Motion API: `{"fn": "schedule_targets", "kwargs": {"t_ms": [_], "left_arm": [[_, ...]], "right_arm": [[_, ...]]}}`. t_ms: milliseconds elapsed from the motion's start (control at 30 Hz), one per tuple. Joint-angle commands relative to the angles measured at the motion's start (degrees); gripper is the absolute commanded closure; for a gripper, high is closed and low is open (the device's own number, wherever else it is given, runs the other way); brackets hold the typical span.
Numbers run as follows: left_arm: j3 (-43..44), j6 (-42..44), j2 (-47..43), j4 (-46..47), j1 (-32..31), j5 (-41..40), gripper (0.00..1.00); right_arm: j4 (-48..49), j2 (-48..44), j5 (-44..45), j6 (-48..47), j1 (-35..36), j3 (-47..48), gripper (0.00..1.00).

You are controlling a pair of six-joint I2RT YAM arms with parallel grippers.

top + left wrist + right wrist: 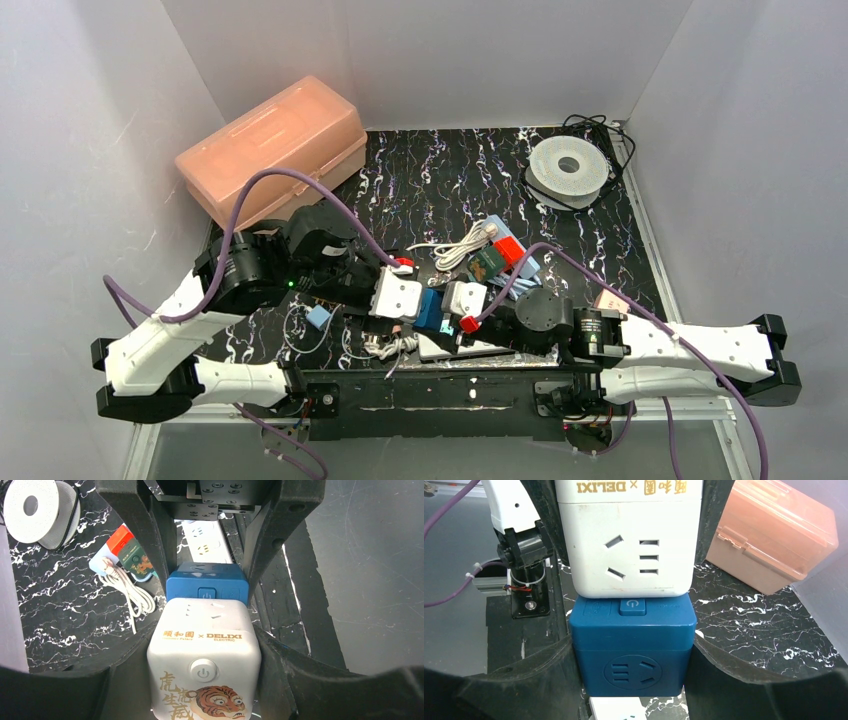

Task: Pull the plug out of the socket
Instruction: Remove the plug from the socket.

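Listing the contents as they stand.

Item one: blue plug block (633,670), the piece to be pulled. It sits between the fingers of my right tool (633,642), which is clamped on its two sides. Its power button faces the right wrist camera.

Item two: white socket cube (202,680), printed with a tiger and gold lettering. It is clamped between the fingers of my left tool (206,635). The blue block butts flush against one face of it, with no gap showing, so the two are joined.

Item three: the pair hangs at the near middle of the black marbled surface (440,180), above a white power strip (207,542).

Item four: arm pose. My left arm (190,310) comes in low from the left, elbow bent, wrist turned inward. My right arm (690,345) comes in low from the right along the near edge. Both tools point at each other, nose to nose across the joined blocks.

Sundries: a peach lidded box (272,145) at far left, a pale spool (568,170) at far right, a coiled white cable (460,245) mid-surface.
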Motion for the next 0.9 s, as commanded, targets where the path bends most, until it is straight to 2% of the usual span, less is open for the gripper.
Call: {"fn": "schedule_targets", "kwargs": {"t_ms": [0, 167, 833, 867], "left_arm": [[1.36, 0.14, -9.02, 3.95, 0.59, 0.33, 1.0], [1.53, 0.52, -8.76, 5.08, 0.6, 0.17, 1.0], [-0.28, 0.58, -9.14, 5.93, 0.57, 1.32, 1.0], [-0.03, 0.51, -8.89, 5.94, 0.59, 1.57, 1.0]], "right_arm": [[-18.72, -0.12, 7.95, 1.31, -0.86, 0.01, 0.99], [-14.19, 1.0, 5.86, 0.78, -0.85, 4.82, 0.99], [2.71, 7.28, -1.57, -4.58, -0.77, 10.95, 0.99], [3.77, 7.39, -1.61, -4.43, -0.77, 10.64, 0.23]]}}
